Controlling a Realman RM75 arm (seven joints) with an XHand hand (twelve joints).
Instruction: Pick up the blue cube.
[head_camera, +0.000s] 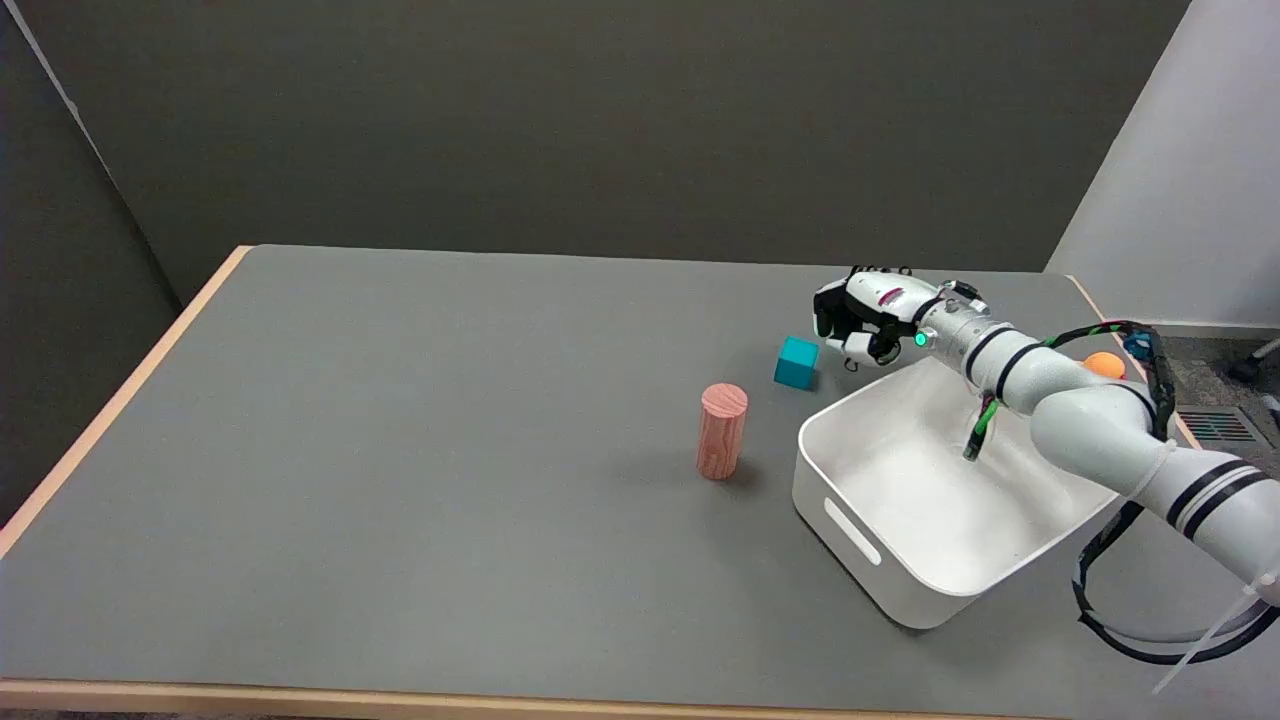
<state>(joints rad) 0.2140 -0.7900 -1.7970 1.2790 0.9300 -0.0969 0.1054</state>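
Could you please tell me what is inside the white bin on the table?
The white bin looks empty: only its bare white floor and walls show. The right arm reaches over its far right corner, hiding that part of the inside.

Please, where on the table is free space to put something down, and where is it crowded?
Free: the wide left half of the table, left of the wooden cylinder, and the near strip in front of it. Crowded: the right side, where the blue cube, right hand, white bin and orange ball cluster.
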